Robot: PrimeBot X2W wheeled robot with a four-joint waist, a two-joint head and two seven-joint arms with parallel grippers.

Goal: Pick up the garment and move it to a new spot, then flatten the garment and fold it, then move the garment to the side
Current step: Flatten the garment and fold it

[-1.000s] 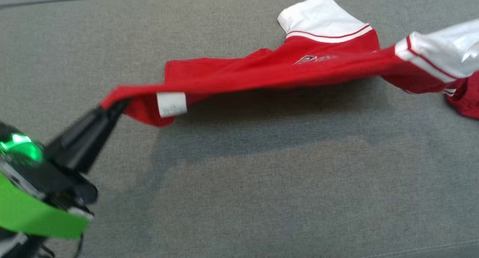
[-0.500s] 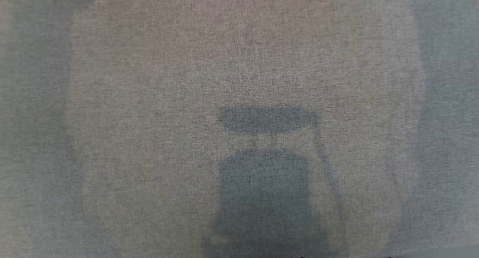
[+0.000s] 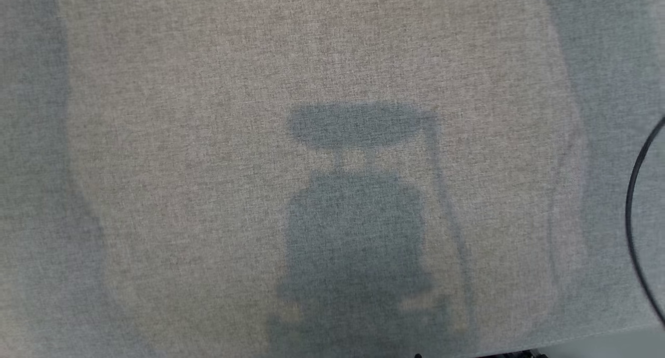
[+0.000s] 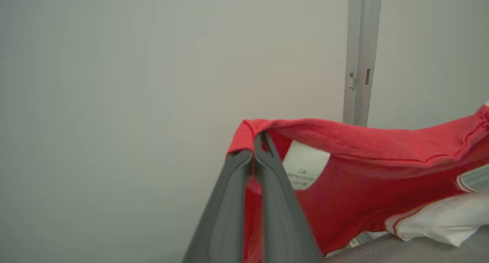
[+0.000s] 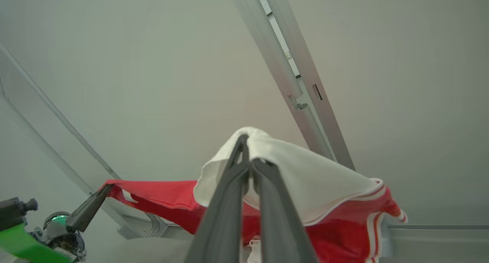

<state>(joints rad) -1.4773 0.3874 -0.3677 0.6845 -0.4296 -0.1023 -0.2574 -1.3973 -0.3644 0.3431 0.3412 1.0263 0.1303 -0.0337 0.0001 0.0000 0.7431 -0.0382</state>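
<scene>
My left gripper (image 4: 256, 150) is pinched tight on a red edge of the garment (image 4: 366, 179), just beside its white label (image 4: 305, 165). My right gripper (image 5: 247, 156) is clamped on a white panel at the other end. The garment hangs stretched between them, lifted before a pale wall (image 4: 114, 102). My head looks down on grey cloth (image 3: 156, 140); a black cable (image 3: 629, 212) curves at its right edge.

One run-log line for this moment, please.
step: move garment | left claw: shut on red edge | right claw: shut on white end | garment: slung between both claws
</scene>
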